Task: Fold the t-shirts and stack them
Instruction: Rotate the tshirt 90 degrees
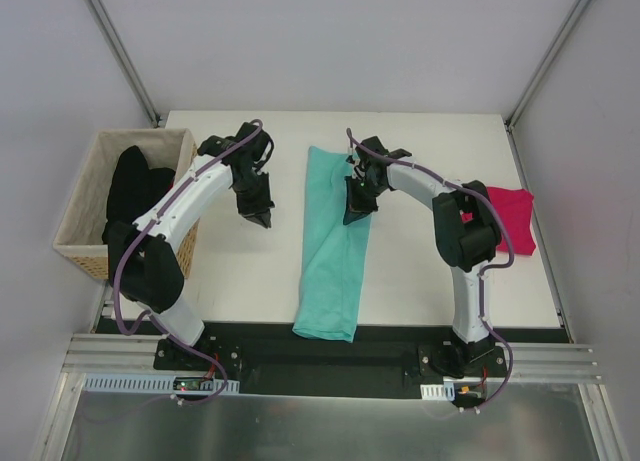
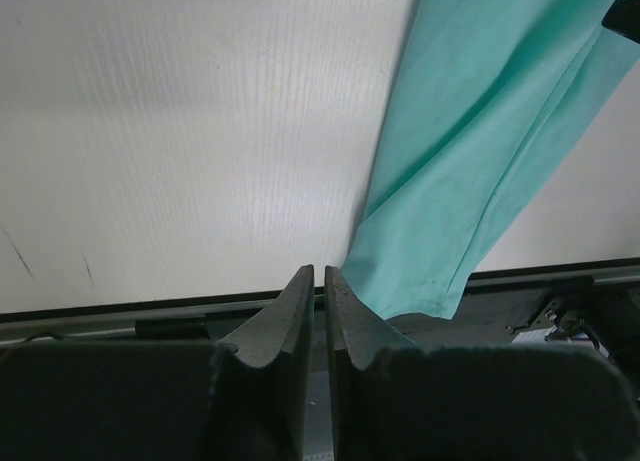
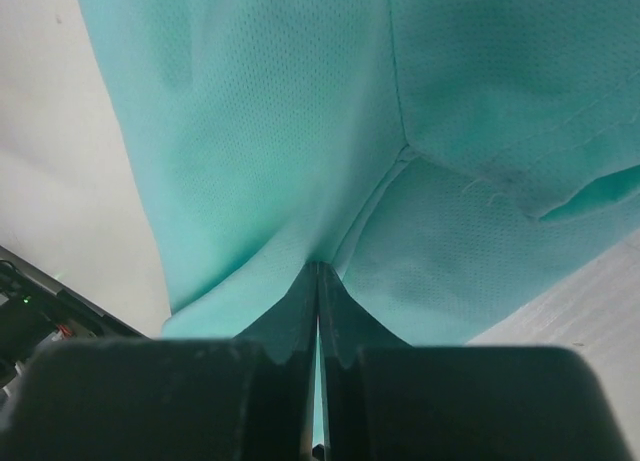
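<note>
White table (image 1: 250, 271), grey walls (image 1: 330, 41), teal t-shirt (image 1: 330, 256) nipped in right gripper (image 1: 352, 217) (left gripper (image 1: 266, 220) closed, empty)

Mid-table teal t-shirt (image 1: 330, 266), long strip; pink t-shirt (image 1: 516, 221) folded.

The white tabletop (image 1: 250, 271) lies open between my left fingers (image 1: 268, 221) and the long teal fabric t-shirt (image 1: 330, 261); a woven wicker basket (image 1: 140, 134) blocks the left.
</note>
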Controlling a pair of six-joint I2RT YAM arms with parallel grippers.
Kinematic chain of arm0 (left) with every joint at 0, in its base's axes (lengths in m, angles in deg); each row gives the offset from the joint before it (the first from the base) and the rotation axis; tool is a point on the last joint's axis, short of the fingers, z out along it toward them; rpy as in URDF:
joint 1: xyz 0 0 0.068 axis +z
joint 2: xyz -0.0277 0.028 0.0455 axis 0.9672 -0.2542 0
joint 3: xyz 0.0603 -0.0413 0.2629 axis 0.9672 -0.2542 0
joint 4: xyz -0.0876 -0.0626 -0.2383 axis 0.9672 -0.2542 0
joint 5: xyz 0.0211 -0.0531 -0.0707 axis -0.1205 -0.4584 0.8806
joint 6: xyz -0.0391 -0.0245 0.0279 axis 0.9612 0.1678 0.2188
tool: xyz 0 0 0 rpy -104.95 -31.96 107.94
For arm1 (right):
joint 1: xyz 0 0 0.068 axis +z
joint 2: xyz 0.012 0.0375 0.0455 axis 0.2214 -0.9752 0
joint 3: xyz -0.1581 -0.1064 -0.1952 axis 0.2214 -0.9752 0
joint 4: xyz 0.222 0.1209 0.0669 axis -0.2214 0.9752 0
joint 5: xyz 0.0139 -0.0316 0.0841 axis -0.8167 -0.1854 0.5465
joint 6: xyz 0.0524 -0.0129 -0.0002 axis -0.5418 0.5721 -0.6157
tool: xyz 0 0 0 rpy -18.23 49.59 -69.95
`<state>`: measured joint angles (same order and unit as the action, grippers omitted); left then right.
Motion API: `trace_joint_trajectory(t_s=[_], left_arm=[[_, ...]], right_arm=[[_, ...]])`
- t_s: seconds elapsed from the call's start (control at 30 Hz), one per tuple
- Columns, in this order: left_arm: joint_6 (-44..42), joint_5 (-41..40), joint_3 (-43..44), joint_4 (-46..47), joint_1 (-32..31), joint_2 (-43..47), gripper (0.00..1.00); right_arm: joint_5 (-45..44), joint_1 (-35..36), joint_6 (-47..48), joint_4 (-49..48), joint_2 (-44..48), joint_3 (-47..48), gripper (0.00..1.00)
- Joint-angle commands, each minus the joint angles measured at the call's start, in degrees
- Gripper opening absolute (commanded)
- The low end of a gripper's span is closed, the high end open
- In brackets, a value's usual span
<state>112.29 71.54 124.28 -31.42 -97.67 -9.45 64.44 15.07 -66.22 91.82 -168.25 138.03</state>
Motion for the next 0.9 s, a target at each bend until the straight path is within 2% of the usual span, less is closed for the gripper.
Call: trace_joint_trajectory(t_s=[0.0, 0.33, 0.57, 0.87], left_arm=[[0.7, 0.28, 0.29, -0.35, 0.51, 3.23, 0.08], [-1.15, -0.87, 6.09, -0.88, 0.77, 3.31, 0.09], [-1.68, -2.62, 14.78, -4.74, 1.39, 3.75, 0.11], [-2.12, -2.97, 17.69, -5.89, 2.0, 3.32, 0.12]], right_arm=[[0.74, 0.09, -1.9, -1.57, 2.45, -0.73, 0.01], [2.41, 0.09, -4.45, -2.63, -0.1, -1.61, 0.01], [5.57, 0.09, -6.21, -5.87, -2.03, -3.98, 0.01], [5.84, -0.43, -6.21, -6.76, -4.23, -4.43, 0.01]])
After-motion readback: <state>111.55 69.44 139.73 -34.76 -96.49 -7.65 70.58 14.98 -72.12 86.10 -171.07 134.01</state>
